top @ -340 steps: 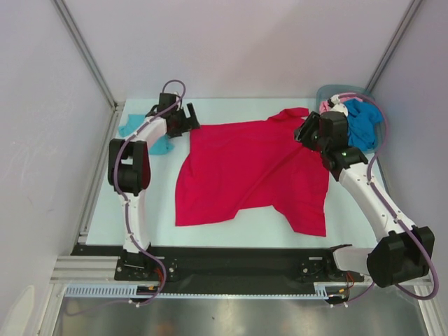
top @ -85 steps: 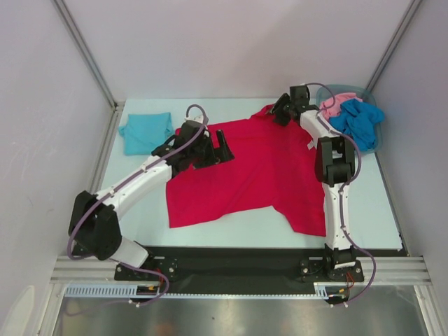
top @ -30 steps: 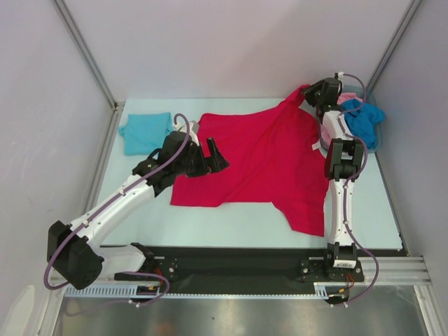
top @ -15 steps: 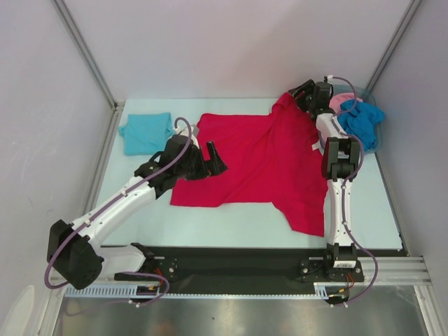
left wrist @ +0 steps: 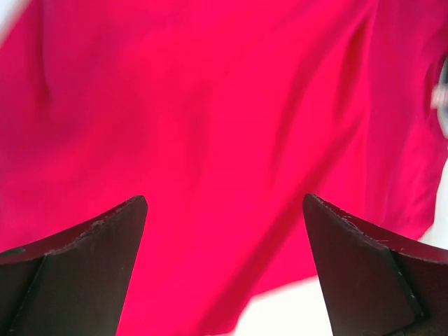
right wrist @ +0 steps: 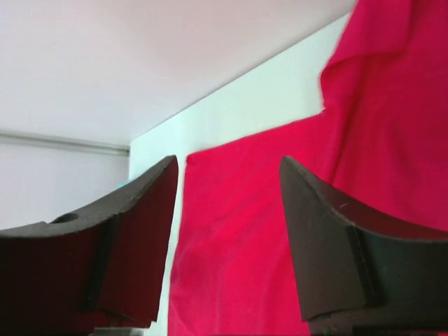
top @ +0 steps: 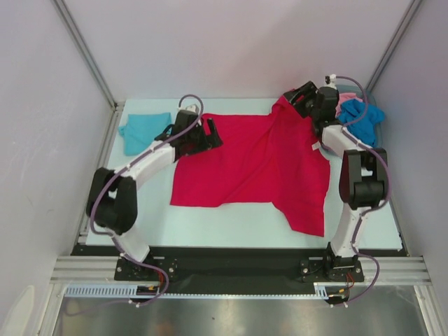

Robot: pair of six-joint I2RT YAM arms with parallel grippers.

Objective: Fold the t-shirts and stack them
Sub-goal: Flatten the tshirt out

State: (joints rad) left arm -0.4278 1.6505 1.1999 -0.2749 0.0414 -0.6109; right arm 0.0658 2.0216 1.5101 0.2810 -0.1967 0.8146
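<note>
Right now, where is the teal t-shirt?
The teal t-shirt lies at the table's far-left corner in the top view, left of the left pincer and the red t-shirt.

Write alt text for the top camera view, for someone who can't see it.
A bright red t-shirt lies spread on a pale table, the open left gripper over its far-left edge and the open right gripper at its far-right corner. A folded teal t-shirt lies at far left; a bin at far right holds a pink shirt and a blue shirt.
</note>
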